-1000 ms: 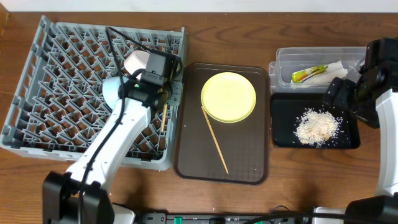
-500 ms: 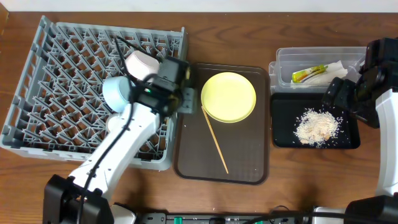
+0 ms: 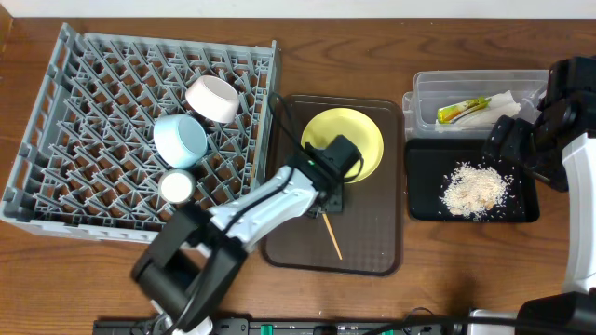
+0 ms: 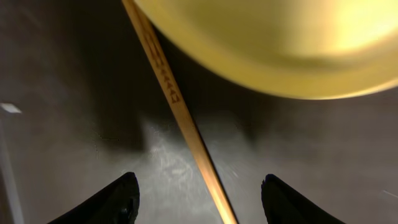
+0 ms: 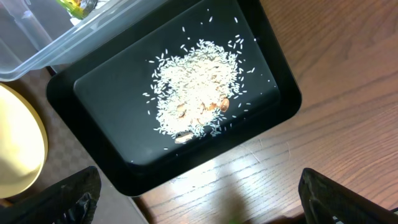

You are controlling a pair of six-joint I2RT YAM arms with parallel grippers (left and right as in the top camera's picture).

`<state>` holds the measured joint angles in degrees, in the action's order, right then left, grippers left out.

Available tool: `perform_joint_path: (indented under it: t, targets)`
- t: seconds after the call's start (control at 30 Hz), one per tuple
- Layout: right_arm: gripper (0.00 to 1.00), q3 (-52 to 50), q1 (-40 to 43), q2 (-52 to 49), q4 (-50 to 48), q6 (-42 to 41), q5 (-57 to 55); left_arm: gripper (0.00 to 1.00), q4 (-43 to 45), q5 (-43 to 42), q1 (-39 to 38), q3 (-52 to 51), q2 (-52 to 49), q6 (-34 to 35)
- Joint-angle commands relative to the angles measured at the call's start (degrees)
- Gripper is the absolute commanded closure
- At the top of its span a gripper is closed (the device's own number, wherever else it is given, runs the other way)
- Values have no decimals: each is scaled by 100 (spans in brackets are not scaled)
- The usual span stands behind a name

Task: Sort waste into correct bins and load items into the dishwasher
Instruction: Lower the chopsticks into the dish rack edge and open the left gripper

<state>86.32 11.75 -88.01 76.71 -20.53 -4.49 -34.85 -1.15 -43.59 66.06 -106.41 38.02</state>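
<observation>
The left gripper (image 4: 200,202) hangs open low over the brown serving tray (image 3: 372,237), fingers (image 4: 121,199) either side of a thin wooden chopstick (image 4: 177,109) that passes just beside the rim of the round pale-yellow plate (image 4: 280,43). The left arm (image 3: 270,200) hides part of that plate from overhead. Further right, the right gripper (image 5: 208,205), spread wide, hovers by the shallow black tray (image 5: 273,102) of beige rice crumbs (image 5: 199,87), the clear plastic tub (image 5: 31,37) behind it.

Overhead straight down over table (image 3: 438,279); wrist views close, downward, sharing plate (image 4: 267,43)
</observation>
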Motion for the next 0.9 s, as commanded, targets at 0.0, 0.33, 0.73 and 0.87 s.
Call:
perform_joint_path:
  t: [0.0,0.33,0.73,0.87]
  targets:
    - [1,94,24,111,4,46,4,35,-22,245,-11,-39,-315,179]
    - [1,94,24,111,4,46,2,92,-212,251,96,-31,-424,170]
    - [1,94,24,111,24,46,4,92,-907,332,1032,732,741,-1467]
    - [1,94,24,111,24,46,4,92,-925,348,1248,960,1447,-2553]
